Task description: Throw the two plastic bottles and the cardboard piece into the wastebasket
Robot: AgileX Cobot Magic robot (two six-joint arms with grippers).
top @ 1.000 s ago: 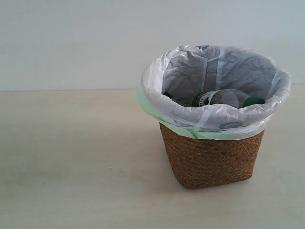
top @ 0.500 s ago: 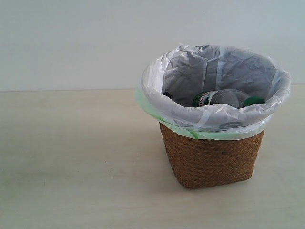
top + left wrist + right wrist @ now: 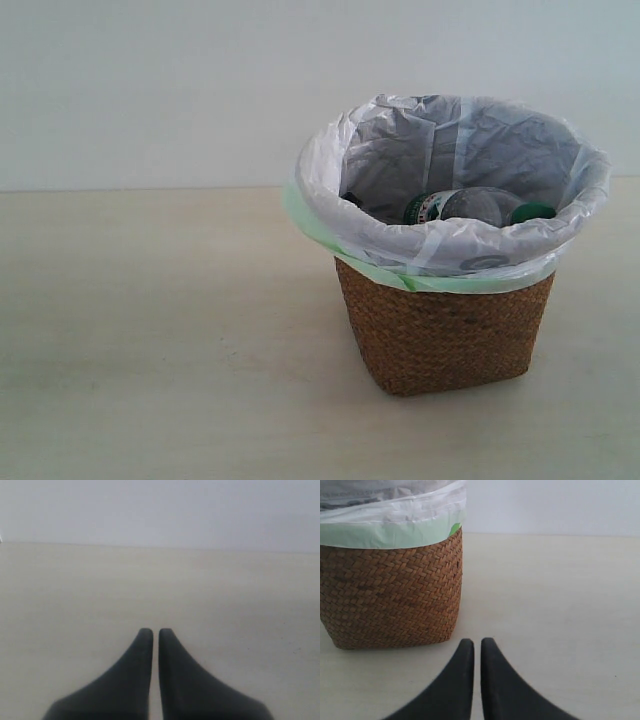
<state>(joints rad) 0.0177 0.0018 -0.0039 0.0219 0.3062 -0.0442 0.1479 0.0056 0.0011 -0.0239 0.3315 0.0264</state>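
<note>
You see the table [image 3: 150, 350] with the wastebasket [image 3: 445, 335] standing at 3 o'clock. A green-cap bottle [image 3: 472, 204] lies inside it. Your right gripper [image 3: 477, 642] and left gripper [image 3: 155, 631] are both squeezed closed, holding nothing

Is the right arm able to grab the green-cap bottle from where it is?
Probably not straight on. The right end effector sits low and shut, facing the woven side of the wastebasket, and the green-cap bottle lies inside it. The top is open, so it would likely need to rise over the rim.
</note>
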